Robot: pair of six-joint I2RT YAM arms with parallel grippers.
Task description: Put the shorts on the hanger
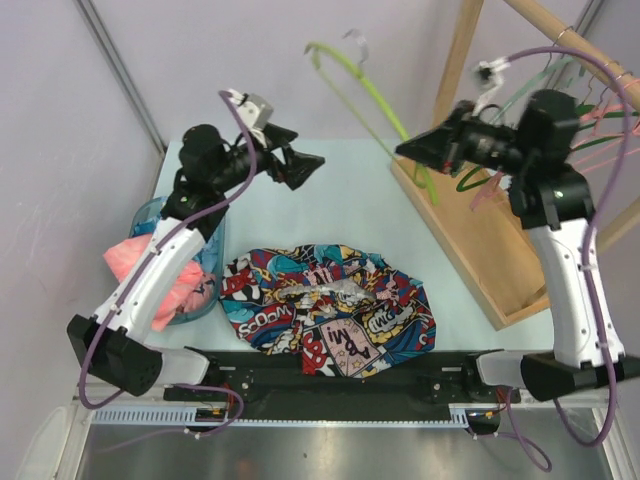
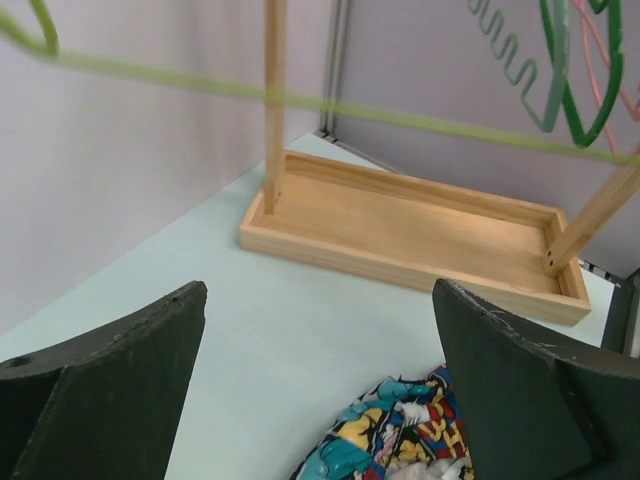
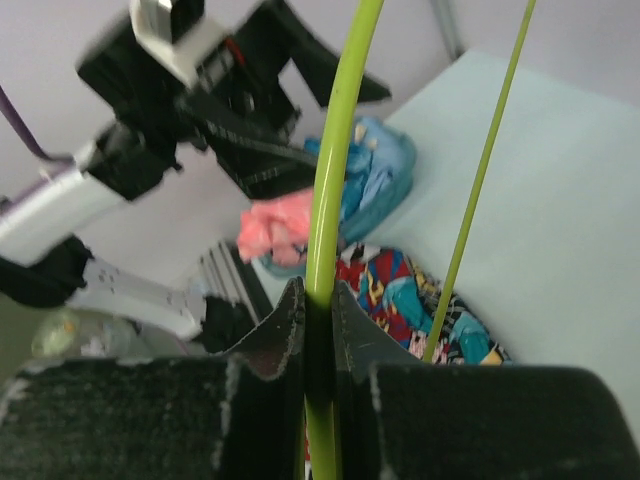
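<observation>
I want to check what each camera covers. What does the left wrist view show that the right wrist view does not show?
Only the left wrist view: the wooden rack base and a dark green hanger hanging at the upper right.
Only the right wrist view: the right gripper shut on the light green hanger, a blue basket and a pink cloth.
Both: the light green hanger, the shorts, the table and the open left gripper.
</observation>
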